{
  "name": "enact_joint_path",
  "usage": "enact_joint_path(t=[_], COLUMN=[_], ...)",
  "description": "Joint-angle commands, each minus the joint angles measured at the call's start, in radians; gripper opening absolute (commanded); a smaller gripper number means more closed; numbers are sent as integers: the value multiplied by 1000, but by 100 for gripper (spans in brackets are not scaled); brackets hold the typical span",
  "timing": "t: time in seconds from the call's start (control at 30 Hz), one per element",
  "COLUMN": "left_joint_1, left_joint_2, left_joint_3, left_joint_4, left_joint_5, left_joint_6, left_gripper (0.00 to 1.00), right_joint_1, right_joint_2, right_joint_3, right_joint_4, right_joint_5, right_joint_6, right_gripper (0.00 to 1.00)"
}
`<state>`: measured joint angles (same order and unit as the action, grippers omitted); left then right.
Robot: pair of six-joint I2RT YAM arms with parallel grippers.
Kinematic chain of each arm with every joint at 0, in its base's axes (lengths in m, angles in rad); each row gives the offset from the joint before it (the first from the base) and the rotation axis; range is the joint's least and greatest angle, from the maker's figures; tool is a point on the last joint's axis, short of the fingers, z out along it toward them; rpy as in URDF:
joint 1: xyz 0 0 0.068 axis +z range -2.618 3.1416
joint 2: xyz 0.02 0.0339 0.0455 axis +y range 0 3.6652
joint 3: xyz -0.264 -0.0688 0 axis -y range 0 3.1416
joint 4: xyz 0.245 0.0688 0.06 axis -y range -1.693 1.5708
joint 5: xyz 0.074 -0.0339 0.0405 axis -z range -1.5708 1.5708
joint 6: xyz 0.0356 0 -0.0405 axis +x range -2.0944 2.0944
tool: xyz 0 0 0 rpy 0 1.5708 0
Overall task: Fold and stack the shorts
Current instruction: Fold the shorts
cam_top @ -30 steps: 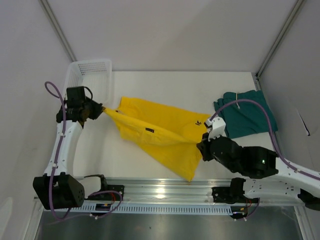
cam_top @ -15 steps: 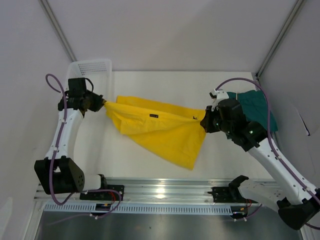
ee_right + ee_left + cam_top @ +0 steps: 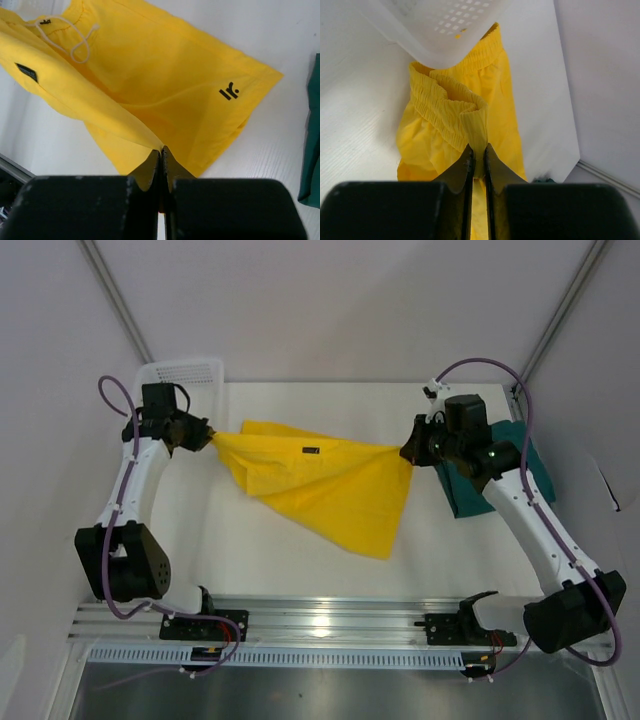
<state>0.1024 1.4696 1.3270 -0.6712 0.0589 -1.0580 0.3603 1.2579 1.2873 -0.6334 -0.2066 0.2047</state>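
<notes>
Top cam: yellow shorts [image 3: 330, 485] are stretched out between the 2 arms, above the middle of the white table [image 3: 300, 570]. Top edge is pulled tight; the rest hangs down to a point near the front. Small black tag shows near the top edge.

Left claw [image 3: 208, 438] is pinched shut on the stretchy waistband at the left end, right by the white basket [image 3: 185, 375] in the back left corner. Left wrist cam: bunched waistband sits between the 2 dark fingers [image 3: 465, 167], basket just above it.

Right claw [image 3: 408, 452] is shut tight on the right end of the yellow cloth. Right wrist cam: white string [image 3: 70, 37] and black logo [image 3: 229, 91] show on the yellow cloth.

Green shorts [image 3: 495, 475] lie flat on the table at the right side, partly under the right arm, near the yellow pair but I can't tell if they touch.
</notes>
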Motion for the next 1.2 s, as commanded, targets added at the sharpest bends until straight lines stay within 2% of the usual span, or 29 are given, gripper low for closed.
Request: enact_joint_path(t=[0.0, 0.17, 0.47, 0.6, 0.77, 0.83, 0.9, 1.07, 1.1, 1.13, 1.17], left_joint_1=[8, 10, 8, -6, -41, -53, -75, -121, -127, -135, -147], left_joint_2=[30, 95, 259, 302, 399, 474, 527, 704, 725, 736, 751], left_joint_3=[86, 156, 239, 172, 161, 193, 225, 411, 464, 478, 497], left_joint_4=[41, 51, 152, 361, 588, 673, 786, 883, 883, 878, 874], left_joint_5=[35, 55, 91, 98, 101, 108, 120, 179, 162, 150, 136], left_joint_6=[-36, -68, -140, -214, -261, -269, -272, -255, -243, -229, -199], left_gripper=[0, 0, 0, 0, 1, 4, 0, 0, 3, 11, 26], right_joint_1=[-61, -164, -237, -291, -330, -351, -380, -412, -415, -416, -416], right_joint_2=[40, 103, 291, 382, 534, 570, 633, 709, 725, 741, 756], right_joint_3=[41, 49, 92, 105, 178, 178, 187, 176, 173, 182, 194], right_joint_4=[64, 113, 215, 305, 354, 417, 452, 498, 506, 497, 474], right_joint_5=[-66, -122, -137, -162, -91, -86, -50, 82, 91, 101, 108], right_joint_6=[-18, -13, 24, 74, 116, 159, 183, 271, 280, 286, 294], right_gripper=[0, 0, 0, 0, 0, 0, 0, 0, 0, 2, 7])
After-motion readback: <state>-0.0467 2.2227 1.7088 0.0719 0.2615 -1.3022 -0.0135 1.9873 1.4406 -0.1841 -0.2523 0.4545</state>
